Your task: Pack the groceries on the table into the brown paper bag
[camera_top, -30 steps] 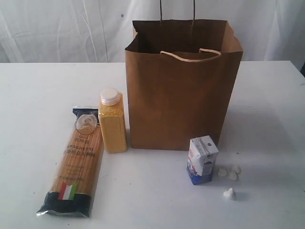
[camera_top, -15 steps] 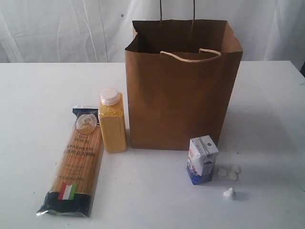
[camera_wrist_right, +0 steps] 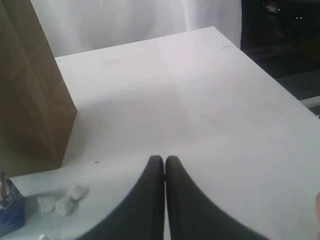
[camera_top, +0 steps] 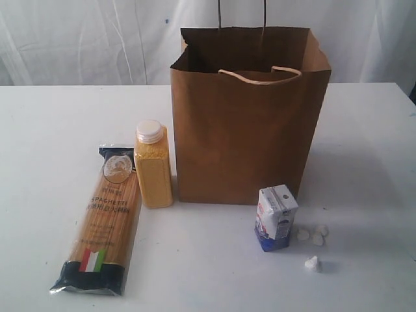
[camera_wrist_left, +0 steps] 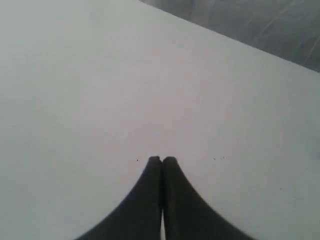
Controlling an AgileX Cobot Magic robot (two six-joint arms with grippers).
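Right wrist view: table (camera_wrist_right: 240, 85) edge near; right tool (camera_wrist_right: 164, 158), left tool (camera_wrist_left: 161, 159) closed, empty.

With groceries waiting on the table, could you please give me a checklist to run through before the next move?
1. Brown paper bag upright, mouth open: ok.
2. Bag's inside has room: cannot tell, hidden.
3. Spaghetti packet lying flat, apart from the bag: ok.
4. Yellow-grain bottle upright, white cap on: ok.
5. Space around white-blue carton free: not ok, small white lumps lie beside it.
6. Jaws open for grasping: not ok, left and right both shut, empty.
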